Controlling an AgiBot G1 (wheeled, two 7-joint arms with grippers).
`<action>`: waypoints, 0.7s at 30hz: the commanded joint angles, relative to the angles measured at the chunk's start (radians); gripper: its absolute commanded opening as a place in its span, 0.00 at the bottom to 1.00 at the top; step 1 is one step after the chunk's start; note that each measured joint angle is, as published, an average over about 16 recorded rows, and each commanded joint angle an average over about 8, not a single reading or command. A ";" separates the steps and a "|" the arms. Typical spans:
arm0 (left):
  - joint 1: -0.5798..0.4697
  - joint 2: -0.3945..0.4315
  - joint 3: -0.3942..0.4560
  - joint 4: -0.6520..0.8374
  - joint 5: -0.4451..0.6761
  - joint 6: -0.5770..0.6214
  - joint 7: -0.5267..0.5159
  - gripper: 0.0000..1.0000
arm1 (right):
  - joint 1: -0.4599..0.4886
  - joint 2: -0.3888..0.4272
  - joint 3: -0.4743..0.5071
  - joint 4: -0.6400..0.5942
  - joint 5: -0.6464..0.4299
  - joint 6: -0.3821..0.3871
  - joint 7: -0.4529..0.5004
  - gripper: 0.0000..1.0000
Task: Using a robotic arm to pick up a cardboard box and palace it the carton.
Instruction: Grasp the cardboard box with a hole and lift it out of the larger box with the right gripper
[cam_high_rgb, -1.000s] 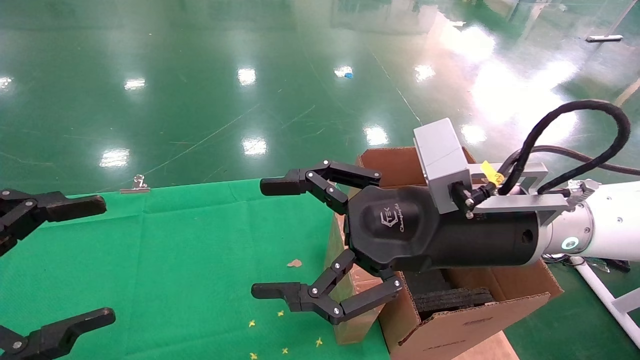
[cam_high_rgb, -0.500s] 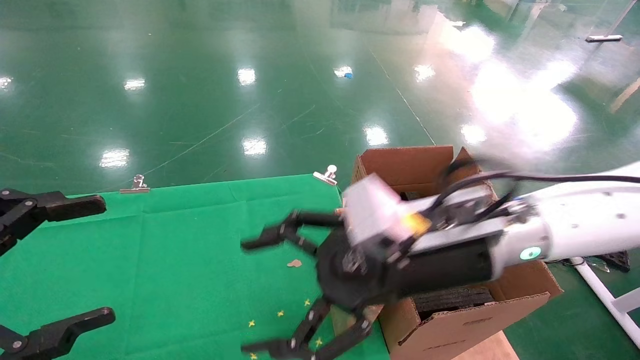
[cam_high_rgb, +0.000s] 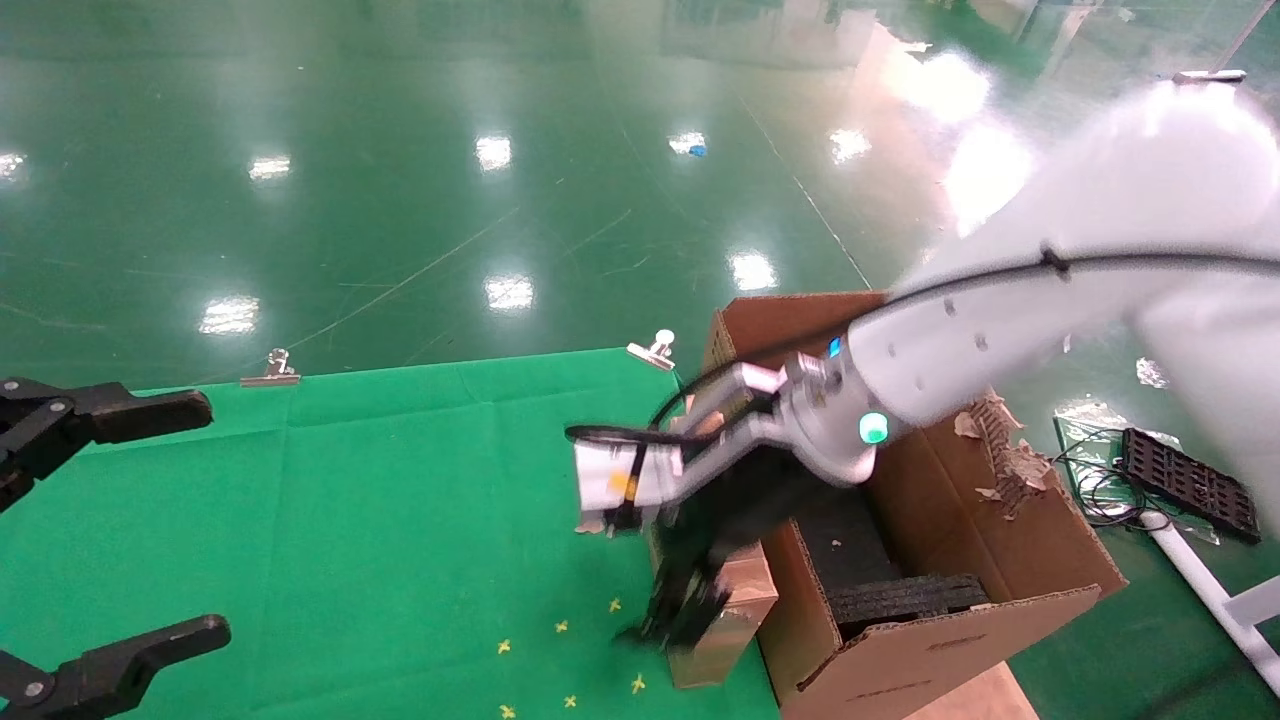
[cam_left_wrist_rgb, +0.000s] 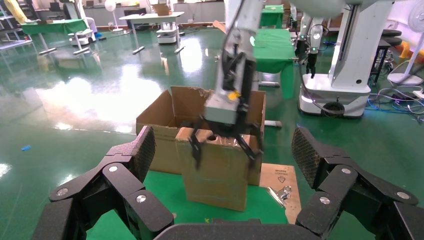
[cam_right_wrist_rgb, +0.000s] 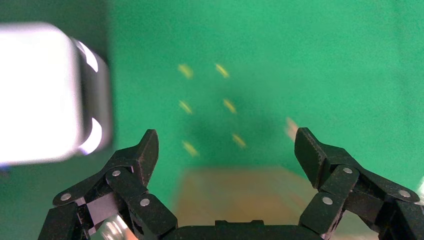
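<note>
The cardboard box (cam_high_rgb: 742, 598) stands on end on the green cloth (cam_high_rgb: 350, 500), close against the carton (cam_high_rgb: 950, 610); its glossy wide face and the round hole in its top show in the left wrist view (cam_left_wrist_rgb: 215, 172). The robotic arm, my right one (cam_high_rgb: 930, 350), points down, and its gripper (cam_high_rgb: 685, 615) is open with black fingers (cam_left_wrist_rgb: 194, 150) in front of the box's wide face, not closed on it. The right wrist view shows the open gripper (cam_right_wrist_rgb: 227, 145) beside the blurred brown box (cam_right_wrist_rgb: 240, 200). My left gripper (cam_high_rgb: 213, 520) is open and parked at the cloth's left.
The carton has a torn right flap (cam_high_rgb: 1000, 455) and black foam (cam_high_rgb: 900, 595) inside, and shows behind the box in the left wrist view (cam_left_wrist_rgb: 160, 120). Binder clips (cam_high_rgb: 270, 370) (cam_high_rgb: 652, 350) hold the cloth's far edge. A black tray (cam_high_rgb: 1190, 480) and cables lie on the floor at right.
My right arm has swung from level above the carton to pointing down, bringing its open gripper down beside the small box. The left gripper has not moved.
</note>
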 joint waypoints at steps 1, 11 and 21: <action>0.000 0.000 0.000 0.000 0.000 0.000 0.000 1.00 | 0.087 -0.018 -0.080 -0.001 -0.049 -0.005 0.042 1.00; 0.000 0.000 0.001 0.000 -0.001 0.000 0.000 1.00 | 0.376 -0.029 -0.413 0.004 -0.018 0.004 0.097 1.00; 0.000 -0.001 0.002 0.000 -0.001 -0.001 0.001 1.00 | 0.430 -0.059 -0.595 0.009 0.019 0.036 0.128 1.00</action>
